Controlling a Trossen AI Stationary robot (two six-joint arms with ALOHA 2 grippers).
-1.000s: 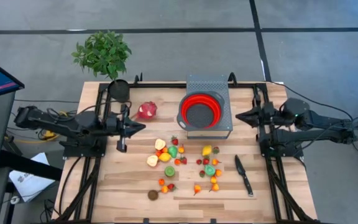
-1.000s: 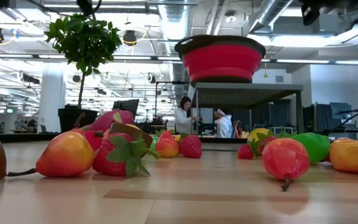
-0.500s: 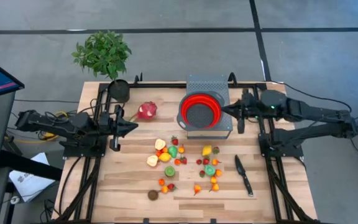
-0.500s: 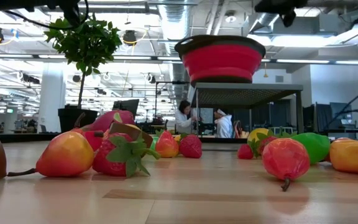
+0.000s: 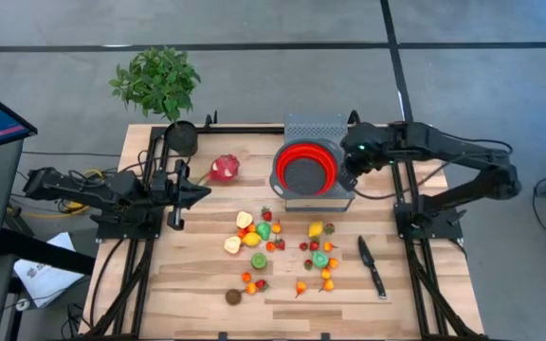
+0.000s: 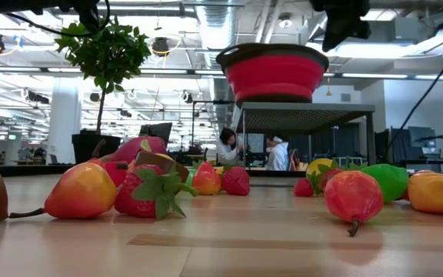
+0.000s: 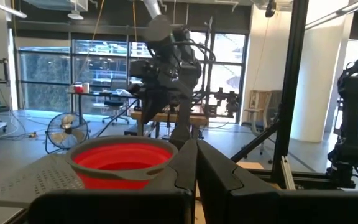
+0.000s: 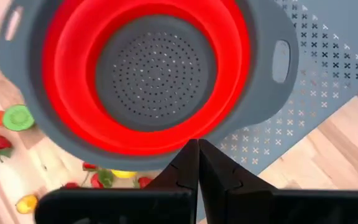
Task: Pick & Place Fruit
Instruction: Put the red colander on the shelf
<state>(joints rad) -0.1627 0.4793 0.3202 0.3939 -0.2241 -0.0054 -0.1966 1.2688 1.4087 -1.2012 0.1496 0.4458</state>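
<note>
Hovering pinched shut beside the bowl (image 5: 304, 174), the right hand (image 5: 349, 170) overlooks scattered fruit (image 5: 282, 248).

My overhead camera looks straight down on the whole table (image 5: 197, 284), the low one sits level among the fruit (image 6: 82, 190), and both wrist cameras share the red bowl (image 8: 148, 74).

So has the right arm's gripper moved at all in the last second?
Yes. In the high view the right gripper has swung in from the table's right edge and now sits, shut, at the right rim of the red bowl.
</note>
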